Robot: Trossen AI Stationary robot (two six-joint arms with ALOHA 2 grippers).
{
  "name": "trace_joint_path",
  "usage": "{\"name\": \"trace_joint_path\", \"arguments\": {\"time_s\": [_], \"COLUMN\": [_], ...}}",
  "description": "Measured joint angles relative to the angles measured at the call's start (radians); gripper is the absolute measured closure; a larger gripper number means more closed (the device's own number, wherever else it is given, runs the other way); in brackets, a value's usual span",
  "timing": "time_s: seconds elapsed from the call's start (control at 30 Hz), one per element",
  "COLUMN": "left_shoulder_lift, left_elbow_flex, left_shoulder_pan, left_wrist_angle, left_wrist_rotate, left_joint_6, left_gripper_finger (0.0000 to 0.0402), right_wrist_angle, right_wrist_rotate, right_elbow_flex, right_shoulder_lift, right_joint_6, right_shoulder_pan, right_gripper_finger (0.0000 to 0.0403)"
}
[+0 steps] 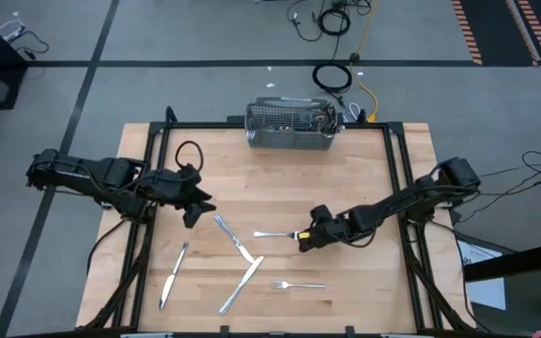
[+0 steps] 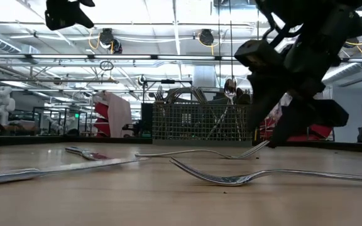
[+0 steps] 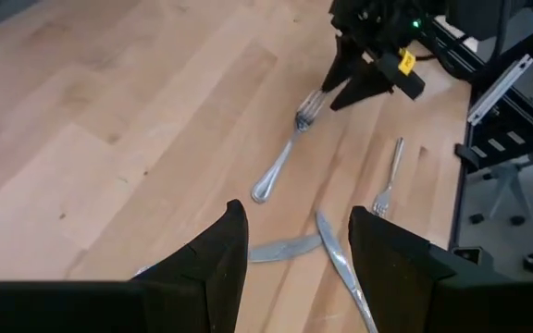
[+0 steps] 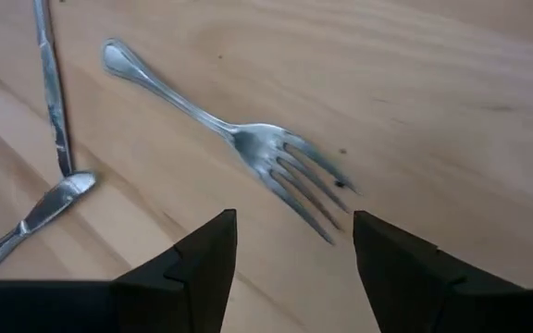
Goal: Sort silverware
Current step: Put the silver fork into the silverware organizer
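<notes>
Two crossed knives [image 1: 239,262] beside fork [image 1: 276,232], basket [image 1: 290,127] beyond.

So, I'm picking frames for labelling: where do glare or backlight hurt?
Low view: bright ceiling lights silhouette the right gripper; near fork sharp, basket legible. Right wrist view: fork crisp, slight sheen. High view: even light, knives small.

Two forks [image 1: 272,232], three knives [image 1: 234,237] flat on table, more upright in basket [image 1: 290,139]
</notes>
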Motion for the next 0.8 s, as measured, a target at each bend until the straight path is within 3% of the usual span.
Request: {"name": "trace_joint_path", "arguments": {"time_s": [0.3,0.4,0.6,0.8], "left_shoulder_lift": [0.0,0.001,0.001,0.001], "left_elbow_flex": [0.0,0.0,0.0,0.0], "left_shoulder_pan": [0.0,0.0,0.0,0.0], "left_wrist_angle": [-0.005,-0.007,-0.041,-0.054], "left_wrist_rotate": [-0.027,-0.036,-0.079,-0.101], "left_joint_6": [0.025,0.026,0.036,0.052], "left_gripper_finger": [0.0212,0.0212,0.0212,0.0212], "right_wrist_angle": [0.043,0.039,0.072,0.091], "right_wrist_rotate": [0.0,0.004,0.001,0.003], "right_elbow_flex": [0.001,0.002,0.001,0.003], "right_shoulder_lift": [0.071,0.081,0.09,0.09], "right_joint_6": [0.029,0.032,-0.025,-0.049], "right_shoulder_pan": [-0.012,-0.013,-0.022,-0.053], "right_gripper_finger": [0.0215,0.0257,0.0379,0.0399]}}
